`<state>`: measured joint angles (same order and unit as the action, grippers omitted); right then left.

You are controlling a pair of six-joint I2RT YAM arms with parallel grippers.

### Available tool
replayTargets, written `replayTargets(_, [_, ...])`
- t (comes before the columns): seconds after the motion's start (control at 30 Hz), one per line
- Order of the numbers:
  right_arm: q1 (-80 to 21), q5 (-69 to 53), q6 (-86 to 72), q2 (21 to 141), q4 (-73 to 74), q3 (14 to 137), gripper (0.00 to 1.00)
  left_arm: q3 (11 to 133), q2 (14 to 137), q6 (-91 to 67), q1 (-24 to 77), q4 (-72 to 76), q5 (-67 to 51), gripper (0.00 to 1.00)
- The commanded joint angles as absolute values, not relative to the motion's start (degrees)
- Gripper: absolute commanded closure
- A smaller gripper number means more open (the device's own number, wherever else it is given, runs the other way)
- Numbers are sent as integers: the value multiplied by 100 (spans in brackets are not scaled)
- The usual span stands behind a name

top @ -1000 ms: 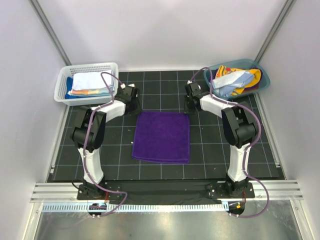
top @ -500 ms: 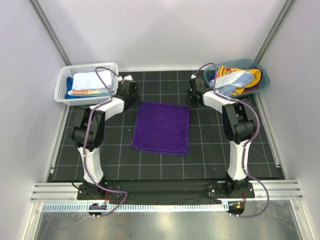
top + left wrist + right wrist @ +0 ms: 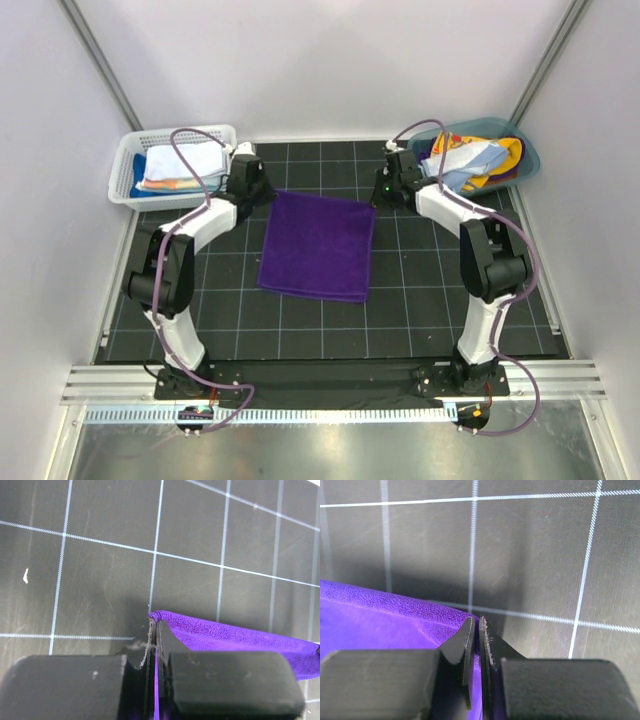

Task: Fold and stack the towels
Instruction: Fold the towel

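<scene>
The left jaws have just closed on one far corner of the purple towel (image 3: 315,245); the right jaws pinch the other. Both corners have been lifted off the worktop (image 3: 420,300), so the towel now trails behind the jaws, probably ready for folding.

On mat (image 3: 420,290) ctr: towel (image 3: 316,246); basket (image 3: 122,180) far L, tub (image 3: 530,158) far R.

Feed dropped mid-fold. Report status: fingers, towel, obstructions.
Left fingers shut on purple towel, far left corner. Right fingers shut on far right corner. Towel spread on mat, far corners lifted. Nothing lying on it.
</scene>
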<state>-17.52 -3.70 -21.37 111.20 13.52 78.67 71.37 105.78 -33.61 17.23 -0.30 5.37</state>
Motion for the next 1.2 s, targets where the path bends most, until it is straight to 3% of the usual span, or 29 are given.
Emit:
replayTargets(0.0, [-1828,-501,-2162,10433,1107,7708,93,6883,10038,-3331,1670,334,624,100])
replayTargets(0.57, [-2715,246,-2399,8860,932,5662,93,4993,8640,-3656,1679,554,343,100])
replayTargets(1.17, [-3384,729,-2883,7806,888,4589,93,3771,7427,-3920,1687,378,158,100])
